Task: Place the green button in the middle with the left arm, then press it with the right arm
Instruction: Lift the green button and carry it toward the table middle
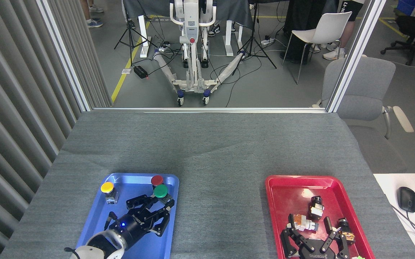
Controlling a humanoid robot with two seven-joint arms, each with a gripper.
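Head view, one frame. The left end effector (156, 205) is over the blue tray (96, 219), fingers closed around the green button (161, 191), pinching it below the cap; the blue wrist light is lit and the white-grey forearm enters from the 7 o'clock corner. The green button sits at the fingertip end of the left end effector, at roughly 1 o'clock from its palm, the green cap showing clear above the black fingers. The base of the button is hidden by the fingers, so whether it touches the tray floor cannot be told. The button is over the far right part of the blue tray, just inside the right rim. The red button (156, 180) is directly beyond it at 12 o'clock, the two caps almost overlapping in this view; contact cannot be judged. The yellow button (107, 188) stands apart at 9 o'clock from the green one, near the tray's far left corner. The bare grey cloth of the desk (221, 212) between the two trays lies at 3 o'clock from the held button. The right end effector (315, 239) hovers over the red tray (282, 187), fingers spread, holding nothing, with several small black and orange parts lying close around its fingertips.
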